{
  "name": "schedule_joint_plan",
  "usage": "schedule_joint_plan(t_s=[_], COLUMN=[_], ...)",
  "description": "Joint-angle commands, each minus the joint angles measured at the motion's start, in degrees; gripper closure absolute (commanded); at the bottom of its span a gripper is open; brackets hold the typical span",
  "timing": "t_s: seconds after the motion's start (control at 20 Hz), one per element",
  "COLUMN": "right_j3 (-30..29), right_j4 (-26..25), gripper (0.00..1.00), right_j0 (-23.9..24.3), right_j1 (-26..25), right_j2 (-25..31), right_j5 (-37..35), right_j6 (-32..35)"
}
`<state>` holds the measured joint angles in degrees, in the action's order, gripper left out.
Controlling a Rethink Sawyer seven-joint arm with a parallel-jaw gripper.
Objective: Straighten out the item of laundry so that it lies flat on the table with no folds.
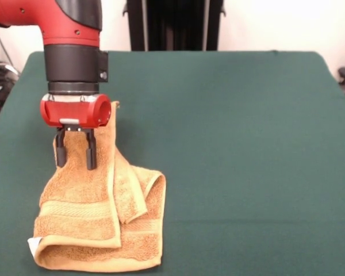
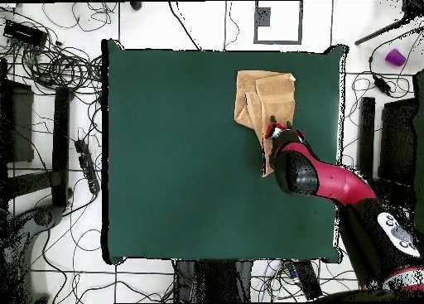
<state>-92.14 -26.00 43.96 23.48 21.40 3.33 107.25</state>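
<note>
The golden-orange towel (image 1: pixel 98 218) lies crumpled and folded over itself at the near left of the green table (image 1: pixel 236 149). One long flap is doubled along its right side, and a small white tag (image 1: pixel 33 244) shows at its near left corner. My gripper (image 1: pixel 76 160) hangs over the towel's far narrow end, open, with towel showing between its black fingers (image 1: pixel 91 154). I cannot tell whether the tips touch the cloth. From overhead, the towel (image 2: pixel 265 98) lies near the table's (image 2: pixel 182 152) top right edge, with the gripper (image 2: pixel 273 135) at its lower end.
Bare green cloth spreads to the right of the towel in the front view. Tangled cables (image 2: pixel 58 65) cover the floor around the table, and a small purple object (image 2: pixel 396 57) lies off its top right corner. A black stand (image 1: pixel 175 24) rises behind the far edge.
</note>
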Motion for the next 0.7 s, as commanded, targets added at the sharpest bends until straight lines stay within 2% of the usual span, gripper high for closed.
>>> schedule_joint_plan(t_s=[0.05, 0.1, 0.25, 0.45, 0.7], right_j3=[-6.6, -7.5, -7.2, -4.7, -3.4], right_j4=[1.2, 1.3, 0.6, 0.2, 1.4], gripper=[0.00, 0.00, 0.00, 0.00, 0.00], right_j0=[0.3, 1.4, -0.2, 2.0, -0.7], right_j1=[-1.1, -1.1, 1.3, -3.5, -3.6], right_j2=[12.2, 13.9, 11.9, 14.8, 13.9], right_j5=[-10.5, -11.1, -12.3, -13.4, -12.0], right_j6=[1.8, 1.5, 0.8, -1.0, 2.2])
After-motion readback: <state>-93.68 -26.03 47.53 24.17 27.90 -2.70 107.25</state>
